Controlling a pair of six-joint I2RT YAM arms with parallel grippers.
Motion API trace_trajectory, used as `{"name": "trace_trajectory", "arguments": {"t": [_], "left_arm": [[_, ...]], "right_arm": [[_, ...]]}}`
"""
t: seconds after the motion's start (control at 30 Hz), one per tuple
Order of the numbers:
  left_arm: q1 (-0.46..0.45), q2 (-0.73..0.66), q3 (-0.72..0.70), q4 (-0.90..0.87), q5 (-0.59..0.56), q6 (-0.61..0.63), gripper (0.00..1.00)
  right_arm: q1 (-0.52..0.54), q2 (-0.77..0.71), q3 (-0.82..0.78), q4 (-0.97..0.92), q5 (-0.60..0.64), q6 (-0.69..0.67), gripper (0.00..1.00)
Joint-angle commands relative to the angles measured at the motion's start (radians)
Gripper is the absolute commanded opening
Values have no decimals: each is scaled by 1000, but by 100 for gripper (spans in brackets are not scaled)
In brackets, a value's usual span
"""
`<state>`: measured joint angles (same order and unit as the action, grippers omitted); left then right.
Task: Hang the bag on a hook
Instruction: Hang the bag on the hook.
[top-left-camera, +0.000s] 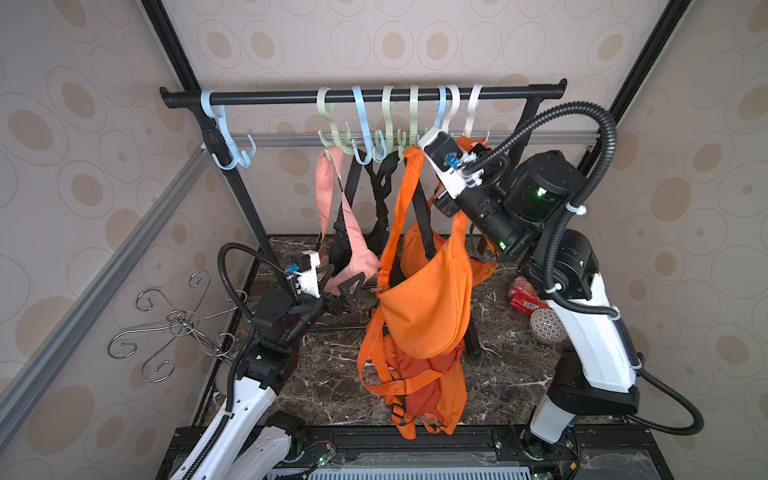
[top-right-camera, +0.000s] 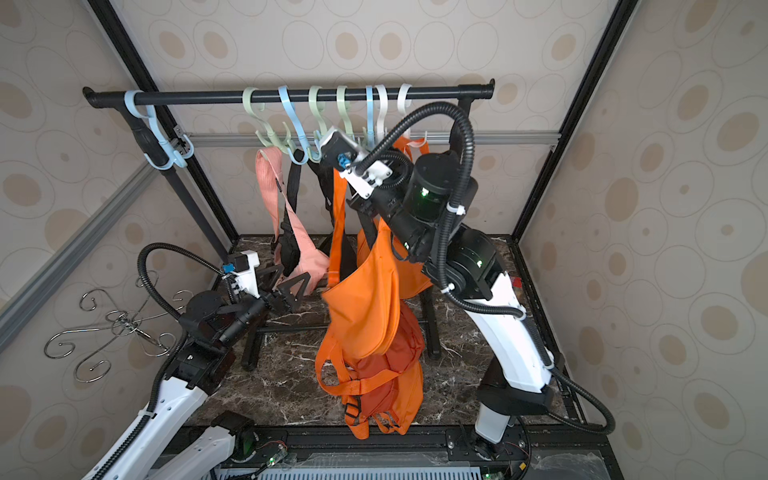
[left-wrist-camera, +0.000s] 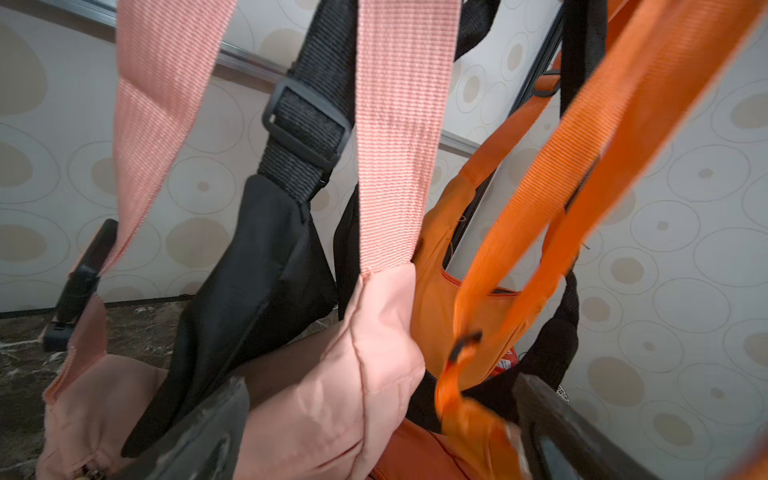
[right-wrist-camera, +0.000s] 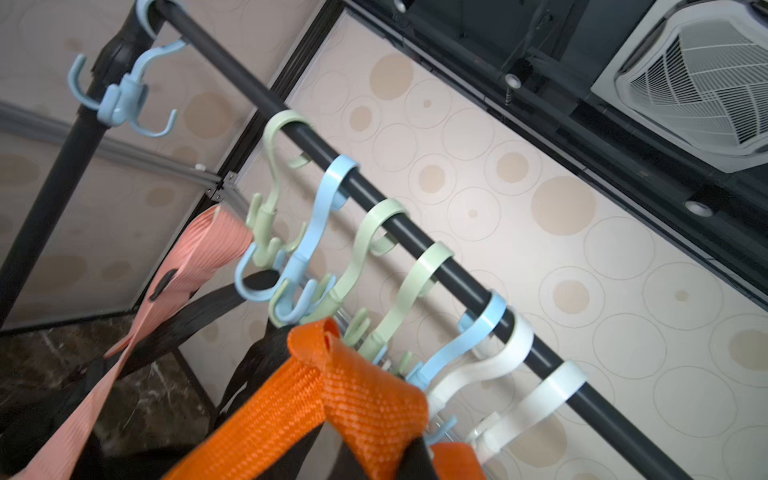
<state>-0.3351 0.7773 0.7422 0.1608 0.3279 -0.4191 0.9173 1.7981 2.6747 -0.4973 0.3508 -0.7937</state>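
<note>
**Entry: orange sling bag (top-left-camera: 428, 307), the task's thing.** It hangs free above the marble bench (top-left-camera: 324, 386), near the centre of both top views. Its whole weight is on its orange strap (top-left-camera: 398, 216), which runs up toward 12 o'clock. A darker orange bag (top-left-camera: 428, 370) with looped straps shows below it at 6 o'clock.

**Right hand (top-left-camera: 417, 153).** Pressed together on the folded top of the strap, level with the hook prongs under the black rail (top-left-camera: 282, 98). It is probably held this high so the loop can drop over a prong. In the right wrist view the fold sits just beside a pale green hook (right-wrist-camera: 360, 322). Whether it has caught a prong cannot be told from that angle.

**Left hand (top-left-camera: 344, 294).** Spread wide and empty, low at 9 o'clock of the bag and just beside the pink bag (top-left-camera: 353, 259). It appears to be kept clear of the lift.

**Already on hooks.** The pink bag, the black bags (top-left-camera: 380, 199) and a second orange bag (top-right-camera: 415, 284) crowd the middle of the rail.

**Spare.** A pale blue hook (top-left-camera: 227, 143) at the 10 o'clock end of the rail carries nothing and stands well apart from the rest.
</note>
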Motion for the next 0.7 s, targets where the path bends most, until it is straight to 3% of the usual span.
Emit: {"name": "trace_trajectory", "arguments": {"t": [0.0,0.33,0.67], "left_arm": [[-16,-7,41,-6,-52,40,100],[-24,-2,37,-17,-71,45,100],[-26,-14,4,-14,-99,33,100]], "right_arm": [[-30,68,80,56,-94,-20,0],[-256,86,73,62,-217,244,0],[-273,47,-24,-24,-204,277,0]]}}
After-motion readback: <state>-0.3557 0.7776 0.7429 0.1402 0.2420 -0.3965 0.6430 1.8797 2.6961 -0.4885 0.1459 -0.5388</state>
